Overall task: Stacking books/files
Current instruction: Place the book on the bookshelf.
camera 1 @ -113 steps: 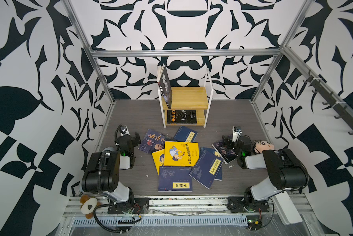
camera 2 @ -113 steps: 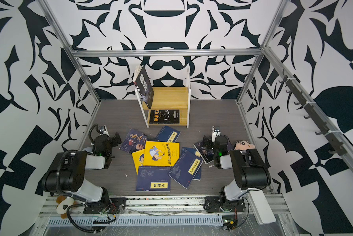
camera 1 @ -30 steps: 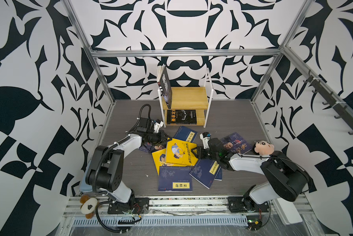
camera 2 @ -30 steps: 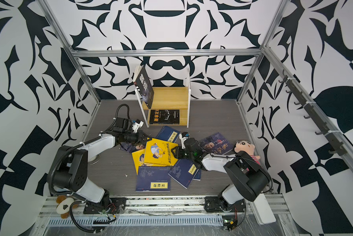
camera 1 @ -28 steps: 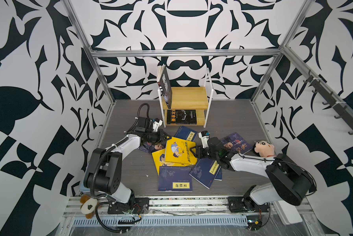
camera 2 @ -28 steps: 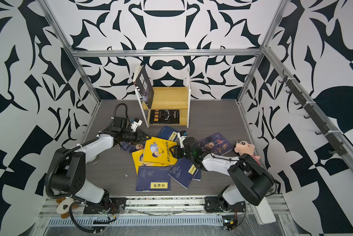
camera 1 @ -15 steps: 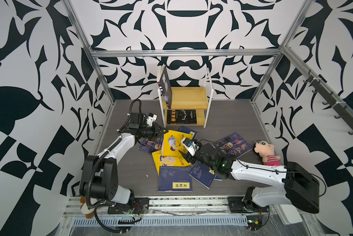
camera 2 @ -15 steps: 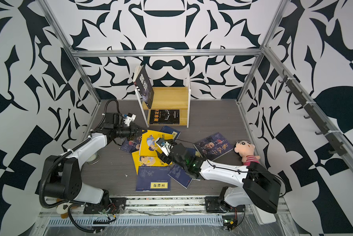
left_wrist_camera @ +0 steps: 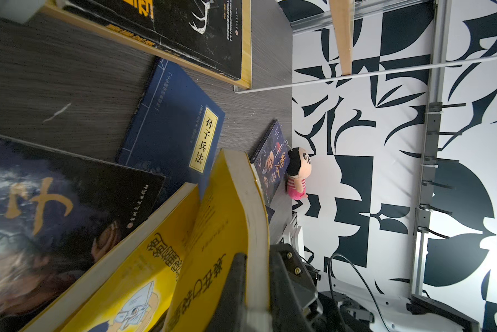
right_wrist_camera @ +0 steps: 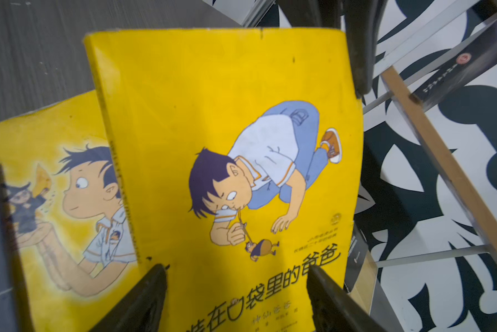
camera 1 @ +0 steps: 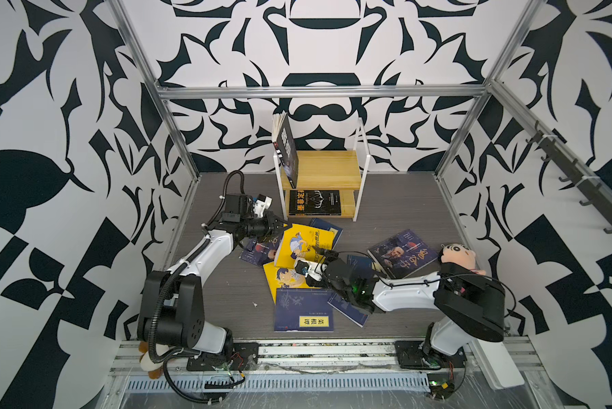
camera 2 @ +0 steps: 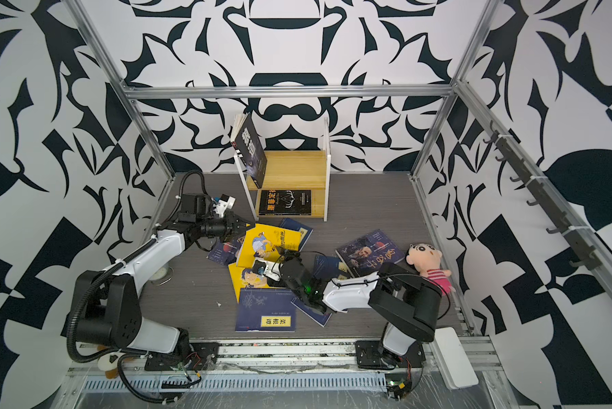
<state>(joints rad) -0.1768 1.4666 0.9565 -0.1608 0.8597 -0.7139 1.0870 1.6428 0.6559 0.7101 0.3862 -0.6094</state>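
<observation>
Left wrist: book point(left_wrist_camera: 218, 218) edge in end effector point(left_wrist_camera: 257, 258)

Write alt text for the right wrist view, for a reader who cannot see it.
A yellow cartoon book fills the view, tilted up off the grey table and pinched at its far edge by the left gripper. The right gripper, jaws open, frames its near edge; a second yellow book lies partly beneath, a wooden shelf beyond.

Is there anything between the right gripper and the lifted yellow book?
Nothing visible does. The open right gripper faces the bare cover of the lifted yellow book; the left gripper grips its far edge.
</observation>
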